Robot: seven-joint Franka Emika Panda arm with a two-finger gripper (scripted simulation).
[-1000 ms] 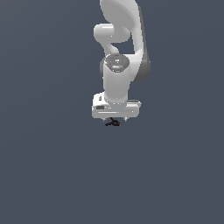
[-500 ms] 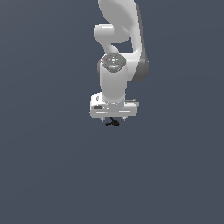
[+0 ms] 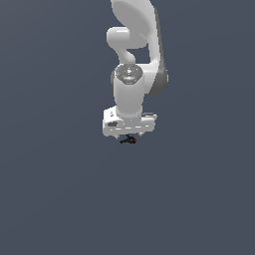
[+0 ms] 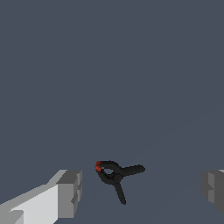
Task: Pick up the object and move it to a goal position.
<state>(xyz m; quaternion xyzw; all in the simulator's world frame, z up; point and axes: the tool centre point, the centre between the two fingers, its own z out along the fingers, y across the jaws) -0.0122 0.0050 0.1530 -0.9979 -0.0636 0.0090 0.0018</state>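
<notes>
Exterior view: over the last second the arm has shifted slightly toward this view's left and a touch lower, so the white end effector (image 3: 129, 134) now hangs directly over the object (image 3: 129, 140), a tiny black clamp-like thing with a red spot lying on the dark surface (image 3: 60, 199). The object itself has not moved; it sits where it was, peeking out just below the end effector's underside. I judge this as the last of the alignment before a descent, with the grasp not yet made.

In the wrist view the end effector (image 4: 142, 188) is spread wide, its two grey fingers (image 4: 70, 192) well apart and gripping nothing. The object (image 4: 114, 176) lies between them, nearer one finger than the other, its two thin handles splayed out and the red tip (image 4: 97, 166) pointing toward the closer finger.

Nothing else shows on the surface in either view and no goal marker is visible. The risk is the object's small, uneven shape: closing off-centre could push it aside
</notes>
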